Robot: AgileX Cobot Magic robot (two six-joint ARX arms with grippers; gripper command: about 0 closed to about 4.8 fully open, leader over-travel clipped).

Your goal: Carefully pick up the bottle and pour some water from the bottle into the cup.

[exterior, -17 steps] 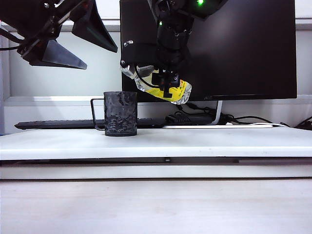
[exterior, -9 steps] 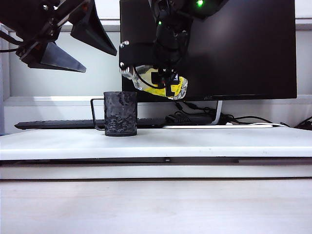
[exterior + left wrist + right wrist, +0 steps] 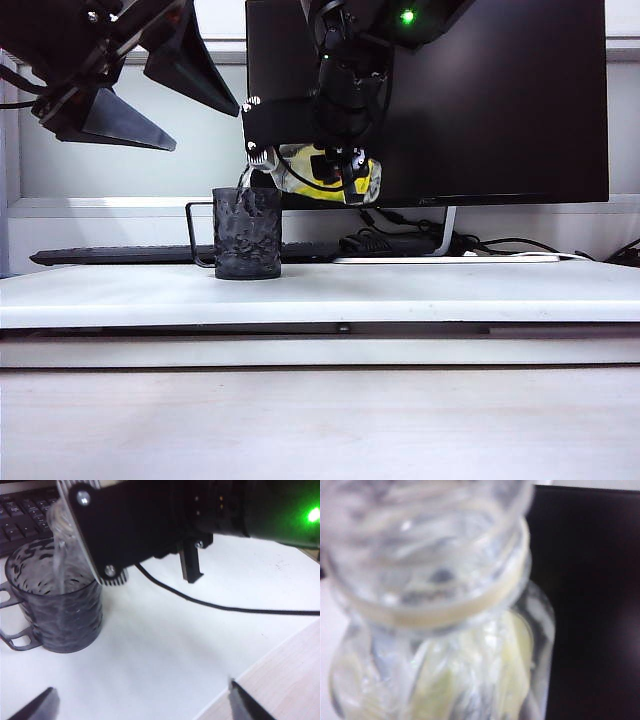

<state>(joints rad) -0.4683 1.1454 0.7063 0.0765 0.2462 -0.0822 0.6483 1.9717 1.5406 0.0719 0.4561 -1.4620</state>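
The dark mottled cup [image 3: 247,233] stands on the white table, its wire handle pointing left. My right gripper [image 3: 336,166] is shut on the yellow-labelled bottle [image 3: 318,170], which lies almost level above and right of the cup, neck over the rim. A thin stream of water [image 3: 243,178] falls from the neck into the cup. In the left wrist view the water [image 3: 60,555] drops into the cup [image 3: 55,605]. The clear bottle [image 3: 435,605] fills the right wrist view and hides the fingers. My left gripper [image 3: 135,75] hangs open high at the left, fingertips [image 3: 41,707] wide apart and empty.
A black monitor [image 3: 480,100] stands behind the right arm. A keyboard [image 3: 110,256] and cables [image 3: 400,240] lie at the back of the white table [image 3: 400,290]. A light wooden surface [image 3: 320,420] runs below the table's front edge.
The right wrist has rolled and tipped the bottle a little further neck-down. Its neck came over the cup's rim and water now streams out. The left arm has stayed still.
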